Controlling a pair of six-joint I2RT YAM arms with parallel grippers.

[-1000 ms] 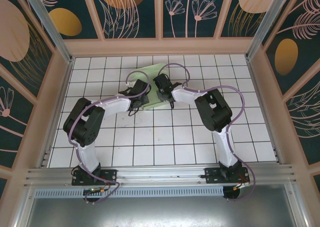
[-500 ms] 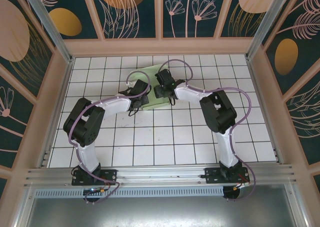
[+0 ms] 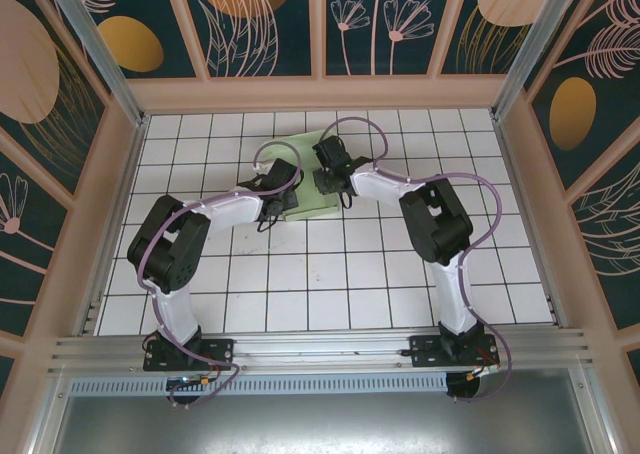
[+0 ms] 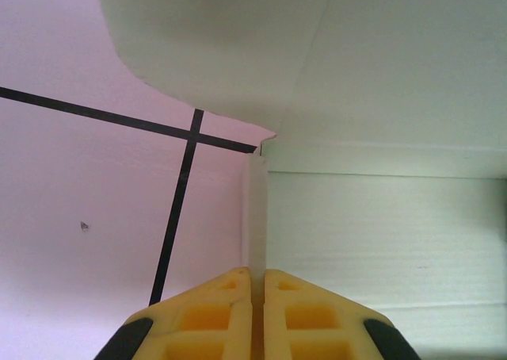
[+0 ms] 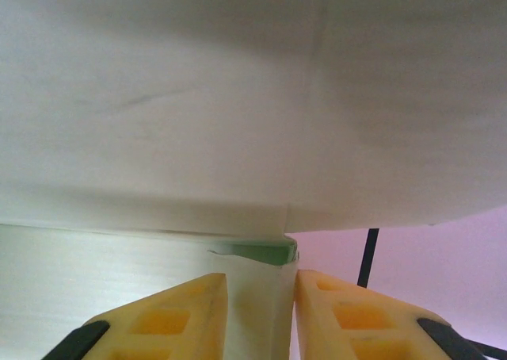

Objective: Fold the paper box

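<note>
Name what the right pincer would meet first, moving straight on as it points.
The paper box: its card lies between the right pincer's fingers, a folded panel apparently close ahead.

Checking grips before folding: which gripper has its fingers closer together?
The left gripper: fingers almost meeting on a thin wall of the paper box. The right gripper shows a gap, card inside.

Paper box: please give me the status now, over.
Left pincer shut on an upright wall of the paper box. Right pincer astride another flap, grip unclear. Box partly folded. Nothing seen in the way.
</note>
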